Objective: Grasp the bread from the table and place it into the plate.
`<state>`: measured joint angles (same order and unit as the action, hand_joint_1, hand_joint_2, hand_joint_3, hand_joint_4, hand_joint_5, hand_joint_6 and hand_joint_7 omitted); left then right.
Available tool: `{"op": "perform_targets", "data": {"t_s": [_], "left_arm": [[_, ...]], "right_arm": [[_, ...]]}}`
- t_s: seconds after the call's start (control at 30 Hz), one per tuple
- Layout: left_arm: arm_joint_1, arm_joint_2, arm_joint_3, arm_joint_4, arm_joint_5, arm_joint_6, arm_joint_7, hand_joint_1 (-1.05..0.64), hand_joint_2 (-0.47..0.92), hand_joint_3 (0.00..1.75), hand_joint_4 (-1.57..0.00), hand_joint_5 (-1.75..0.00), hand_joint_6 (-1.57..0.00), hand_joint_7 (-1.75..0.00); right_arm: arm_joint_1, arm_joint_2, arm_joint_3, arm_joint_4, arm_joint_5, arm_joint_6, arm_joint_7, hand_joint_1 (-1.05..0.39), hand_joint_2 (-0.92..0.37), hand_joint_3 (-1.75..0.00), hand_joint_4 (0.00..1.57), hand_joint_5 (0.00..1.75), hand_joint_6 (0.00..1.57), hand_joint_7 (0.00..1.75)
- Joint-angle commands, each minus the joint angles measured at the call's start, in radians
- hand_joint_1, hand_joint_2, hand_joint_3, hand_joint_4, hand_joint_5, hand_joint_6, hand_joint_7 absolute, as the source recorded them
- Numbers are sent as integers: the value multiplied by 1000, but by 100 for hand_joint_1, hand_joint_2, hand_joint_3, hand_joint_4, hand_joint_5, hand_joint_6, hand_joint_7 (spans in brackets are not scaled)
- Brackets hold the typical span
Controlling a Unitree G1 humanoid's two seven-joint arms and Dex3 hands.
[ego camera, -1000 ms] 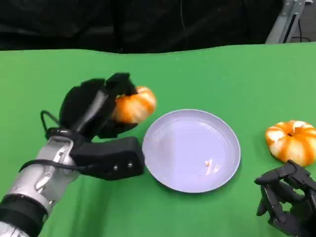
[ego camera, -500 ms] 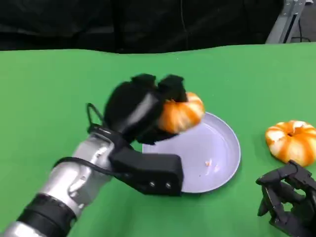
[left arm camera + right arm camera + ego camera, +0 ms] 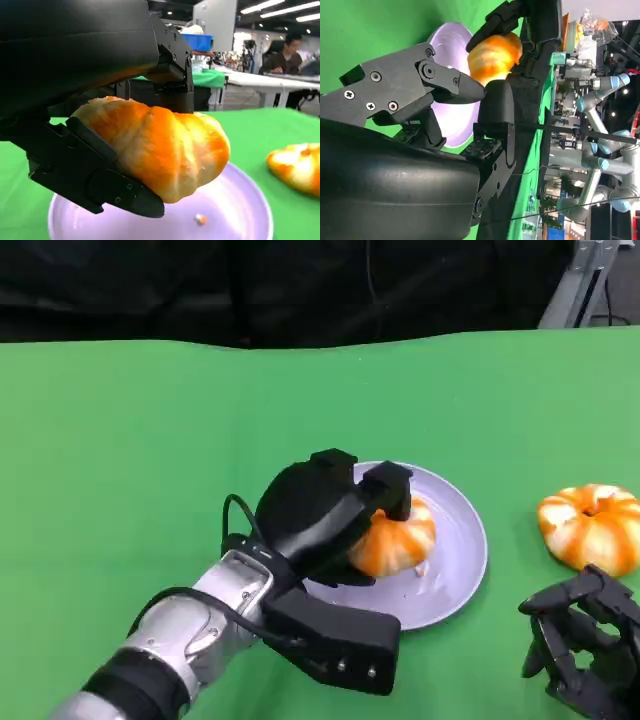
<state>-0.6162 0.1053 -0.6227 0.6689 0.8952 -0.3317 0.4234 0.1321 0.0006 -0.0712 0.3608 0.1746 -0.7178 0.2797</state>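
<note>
**Bread held over the plate**

The lavender plate [image 3: 455, 575] lies on the green table [image 3: 130, 440]. Above it, the glossy, ridged orange-brown bread [image 3: 395, 538] sits gripped in the left hand [image 3: 330, 515]. The right hand [image 3: 580, 645] rests empty, fingers loosely apart.

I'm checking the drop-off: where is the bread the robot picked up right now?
In the head view, the bread is in the left hand, over the middle of the plate; a second bread lies on the table to the right.

Bread rolls: two, one [image 3: 398, 538] over the plate, the other [image 3: 592, 526] lying on the green table
Plates: one [image 3: 462, 540], pale lilac
Robot hands: two, left [image 3: 322, 510] and right [image 3: 585, 645]
</note>
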Motion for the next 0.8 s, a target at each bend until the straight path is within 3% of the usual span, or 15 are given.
{"op": "perform_targets", "data": {"t_s": [0.03,0.2,0.23,0.27,0.33,0.47,0.8], "left_arm": [[-29,8,-7,27,6,-18,36,-11,91,21,-60,-175,-55,-166],[-27,9,-15,66,-1,-65,80,-11,92,20,-60,-175,-55,-165],[-14,9,-14,86,-9,-88,100,-37,92,27,-40,-103,-47,-92],[-4,9,-13,101,-14,-103,114,-56,92,31,-29,-59,-44,-49],[10,12,-14,113,-14,-97,108,-86,92,46,-8,-14,-30,-11],[20,25,-12,113,-15,-85,76,-103,92,63,0,-1,-14,-1],[77,90,16,27,-75,-115,-21,-105,92,69,0,0,-11,-1]], "right_arm": [[2,-12,-8,-9,2,-11,-1,-16,-80,-69,84,162,80,137],[2,-10,-7,-11,5,-9,0,-16,-80,-69,84,162,80,137],[2,-10,-6,-14,9,-5,3,-15,-80,-70,84,162,80,137],[3,-10,-5,-18,13,1,5,-15,-79,-72,84,162,80,137],[5,-13,-4,-25,16,11,8,-15,-78,-75,84,162,80,137],[10,-11,-5,-39,19,33,6,-16,-77,-75,85,161,80,137],[7,-7,-8,-31,7,19,1,-15,-77,-77,84,164,79,138]]}}
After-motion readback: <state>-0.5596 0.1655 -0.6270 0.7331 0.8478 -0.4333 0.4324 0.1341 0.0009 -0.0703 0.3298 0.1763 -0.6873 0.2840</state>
